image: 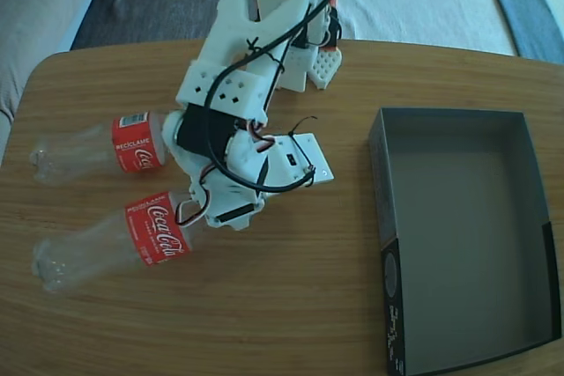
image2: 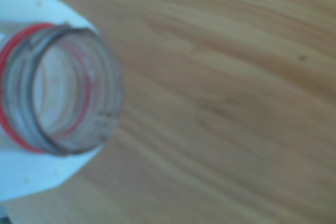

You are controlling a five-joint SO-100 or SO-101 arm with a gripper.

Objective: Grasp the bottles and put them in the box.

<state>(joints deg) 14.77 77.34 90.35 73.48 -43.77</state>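
Observation:
Two clear bottles with red labels lie on the left of the wooden table in the fixed view, the upper bottle [image: 97,151] and the lower bottle [image: 110,244]. Their necks point right, under my white arm. My gripper [image: 207,206] sits over the lower bottle's neck and looks shut on it. The wrist view is blurred: an uncapped bottle mouth [image2: 107,77] with a red ring rests against a white finger [image2: 47,174]. The second finger is hidden. The box [image: 388,244], dark grey inside with black sides, stands at the right with nothing in it.
Bare wood [image: 335,288] separates the bottles from the box. The arm's base [image: 291,6] stands at the table's far edge, with an orange and white part [image: 326,63] beside it. Grey fabric lies beyond the table.

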